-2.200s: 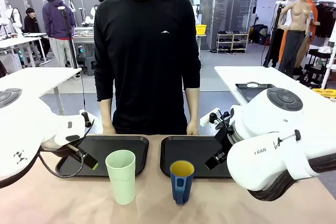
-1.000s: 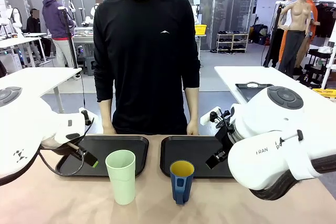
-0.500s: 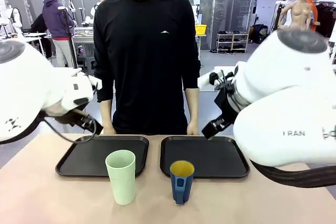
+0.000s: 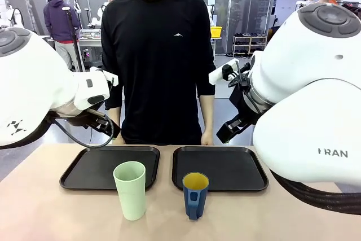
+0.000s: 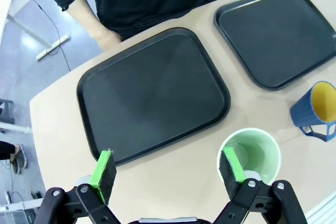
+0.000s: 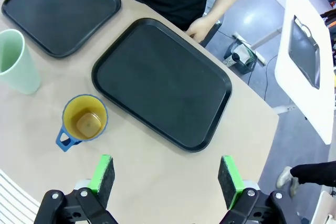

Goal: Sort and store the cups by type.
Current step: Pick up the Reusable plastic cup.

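Near the front of the surface (image 4: 45,207), we see the mint-green tumbler (image 4: 130,190) upright and unmoved since earlier. Right of the tumbler, apart from it, stands the blue mug (image 4: 195,195), also unmoved, handle facing our side. Just beyond the tumbler lies the left tray (image 4: 110,166), with the right tray (image 4: 219,167) farther right. Both arms have risen since earlier. Our left claw (image 5: 168,163) now hangs high over the tumbler, pads spread and released. Our right claw (image 6: 166,174), up to the tumbler's right, gapes too, grasping nothing.
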`<state>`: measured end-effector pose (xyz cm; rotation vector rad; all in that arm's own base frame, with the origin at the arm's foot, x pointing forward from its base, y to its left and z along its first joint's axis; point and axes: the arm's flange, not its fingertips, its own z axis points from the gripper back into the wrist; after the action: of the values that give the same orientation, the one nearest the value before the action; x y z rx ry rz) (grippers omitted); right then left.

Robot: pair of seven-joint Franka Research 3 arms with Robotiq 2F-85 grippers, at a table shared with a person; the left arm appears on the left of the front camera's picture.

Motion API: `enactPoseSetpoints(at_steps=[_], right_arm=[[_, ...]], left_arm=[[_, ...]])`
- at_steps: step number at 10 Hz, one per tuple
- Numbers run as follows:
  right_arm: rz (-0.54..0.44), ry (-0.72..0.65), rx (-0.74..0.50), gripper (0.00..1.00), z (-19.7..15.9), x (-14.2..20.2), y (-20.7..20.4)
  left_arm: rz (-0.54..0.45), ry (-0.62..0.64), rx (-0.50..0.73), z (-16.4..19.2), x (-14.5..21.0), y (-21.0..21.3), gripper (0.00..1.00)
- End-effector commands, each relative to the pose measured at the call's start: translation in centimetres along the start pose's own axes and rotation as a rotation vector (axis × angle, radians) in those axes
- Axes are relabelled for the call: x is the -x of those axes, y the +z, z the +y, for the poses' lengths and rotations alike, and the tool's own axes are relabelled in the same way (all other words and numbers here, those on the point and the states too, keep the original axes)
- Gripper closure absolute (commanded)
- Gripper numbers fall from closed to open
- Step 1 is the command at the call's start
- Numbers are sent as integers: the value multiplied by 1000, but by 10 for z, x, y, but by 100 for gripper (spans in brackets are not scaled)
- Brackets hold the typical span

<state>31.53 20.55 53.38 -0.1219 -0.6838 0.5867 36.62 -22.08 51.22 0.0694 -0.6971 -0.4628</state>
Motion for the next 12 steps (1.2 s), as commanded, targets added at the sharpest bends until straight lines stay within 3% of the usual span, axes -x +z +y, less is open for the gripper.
enactPoseSetpoints(at_steps=[1, 3, 9, 12], right_arm=[[-16, 6, 51, 0, -4, 5, -4], [1, -38, 41, 0, -41, 6, -22], [173, -286, -42, 0, -136, 21, -101], [210, -359, -84, 0, -151, 30, -130]], left_arm=[[18, -32, -48, 1, 1, 2, 0], [8, 2, -117, 32, 0, -12, 0], [167, 155, -193, 124, 30, -81, 0], [162, 246, -174, 141, 46, -99, 0]])
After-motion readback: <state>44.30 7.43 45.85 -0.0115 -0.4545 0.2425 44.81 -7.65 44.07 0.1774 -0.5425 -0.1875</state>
